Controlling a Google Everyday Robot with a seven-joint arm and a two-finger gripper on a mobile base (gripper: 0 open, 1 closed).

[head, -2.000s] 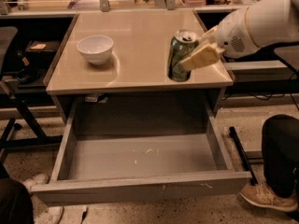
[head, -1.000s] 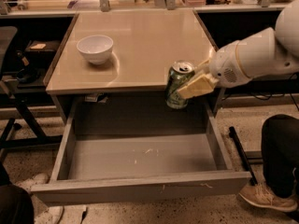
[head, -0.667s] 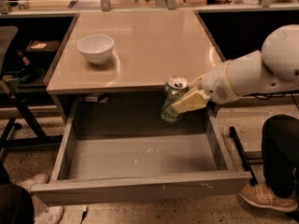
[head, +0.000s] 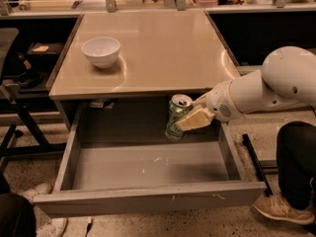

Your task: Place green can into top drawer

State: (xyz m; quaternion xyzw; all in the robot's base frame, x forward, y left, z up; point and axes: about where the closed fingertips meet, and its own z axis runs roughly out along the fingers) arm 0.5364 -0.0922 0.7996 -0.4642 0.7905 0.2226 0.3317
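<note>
Speckled floor (head: 148,227) underfoot, warm dim light glaring off the beige desk top (head: 163,48). A black chair (head: 9,48) stands left, cluttered benches (head: 59,4) behind. The gripper (head: 195,117) hangs below the desk's front edge.

The arm (head: 266,90) is smooth glossy white, built of rounded bulbous shells, with a patch of small dark dots, possibly a vent, by the wrist. Its hand (head: 190,113), right of centre in the scene, has flat cream-tan fingers (head: 196,118).

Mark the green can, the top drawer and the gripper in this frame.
green can (head: 174,120): camera view, patterned side wall.
top drawer (head: 148,197): camera view, front panel.
gripper (head: 186,114): camera view, between its jaws, clamped on the can over the drawer's right rear.
</note>
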